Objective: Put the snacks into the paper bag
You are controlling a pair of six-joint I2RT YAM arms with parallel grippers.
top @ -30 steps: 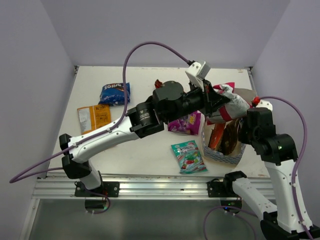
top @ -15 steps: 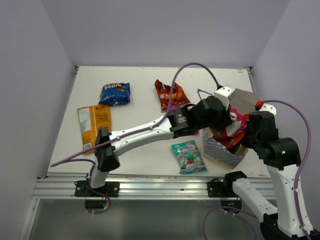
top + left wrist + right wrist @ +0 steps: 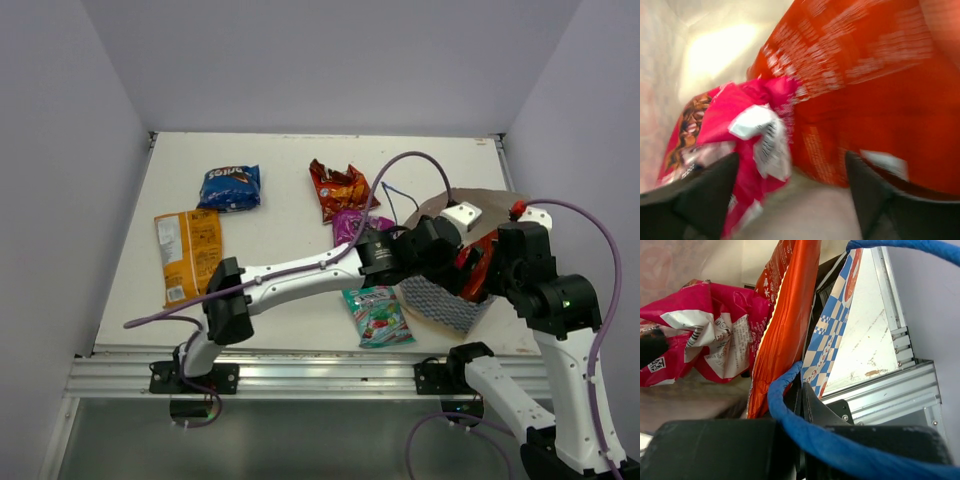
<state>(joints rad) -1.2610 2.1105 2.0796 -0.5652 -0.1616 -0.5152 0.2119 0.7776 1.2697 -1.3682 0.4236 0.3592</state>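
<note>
**Left claw open inside bag, pink pkt is in, teal pkt looks next**

We see the left arm stretched across the desk (image 3: 280, 150) w/ its wrist down in the mouth of the paper bag (image 3: 440, 302). The bag sits right of centre in the top view, tipped so its mouth faces up-right.

In the left wrist view the left claw (image 3: 791, 162) is spread wide, w/ fingers at lower left and lower right of the frame and nothing pinched between them. The pink pkt (image 3: 747, 135) lies crumpled just above the lower-left finger, inside the bag. Whether it touches that finger we can't tell (blur). An orange-red pkt (image 3: 865, 90) stands on edge beside it, filling the upper right.

The right claw (image 3: 801, 390) has its fingers mostly hidden. The bag's checked wall runs down into them and the blue string handle (image 3: 785, 405) loops across, so we judge it closed on the bag wall.

Five pkts lie on the desk:
- teal pkt (image 3: 377, 313), just left of the bag's lower corner
- purple pkt (image 3: 350, 224), just up-left of the bag, half hidden by the left arm
- red pkt (image 3: 338, 188), above the purple one
- blue pkt (image 3: 230, 187) and orange pkt (image 3: 188, 250), close together at the left

Our read is that the pink one is delivered, so the left claw needs to lift out and fetch another. Teal lies near, down-left of the claw. Its long axis runs roughly top to bottom of the frame w/ a slight lean to lower right, so a grip across the short side suits. The left arm is nearer and free, while the right is busy w/ the bag.
</note>
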